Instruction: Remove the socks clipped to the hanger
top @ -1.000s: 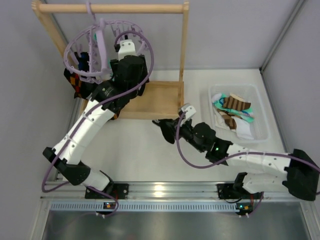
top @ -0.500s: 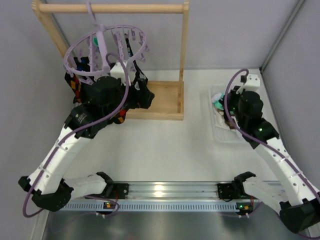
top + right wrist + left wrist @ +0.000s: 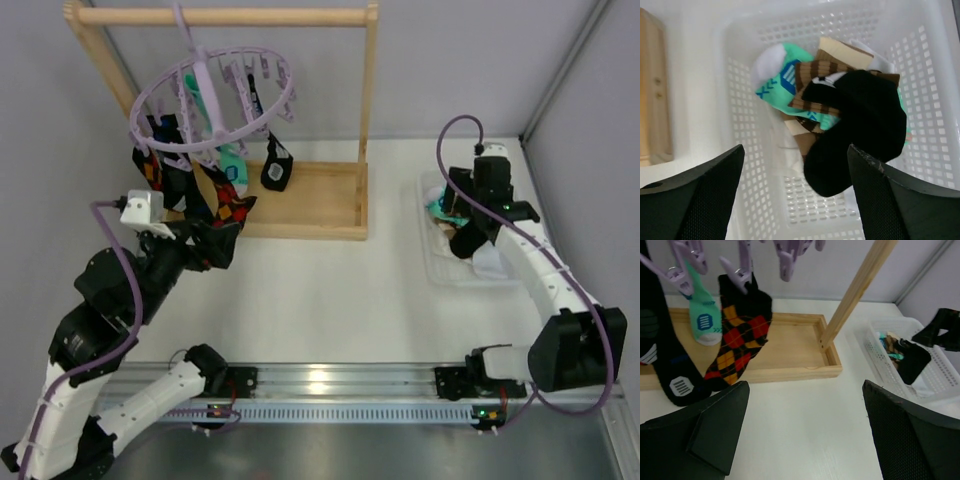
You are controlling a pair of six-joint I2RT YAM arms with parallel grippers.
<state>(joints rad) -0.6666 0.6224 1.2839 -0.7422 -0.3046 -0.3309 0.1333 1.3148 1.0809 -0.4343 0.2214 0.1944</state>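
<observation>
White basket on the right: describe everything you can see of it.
The white basket is rectangular plastic, its walls and floor pierced with small holes. It sits flat on the table, right of the wooden rack. Inside lie a teal-and-white sock, brown-striped socks and, above them, a black sock. The right gripper hangs open over it.

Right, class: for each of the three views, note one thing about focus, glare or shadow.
Top external: sharp throughout, with a glare patch on the metal rail. Left wrist: the argyle sock is crisp, the near fingers soft and dark. Right wrist: the black sock is too dark for any texture to show.
</observation>
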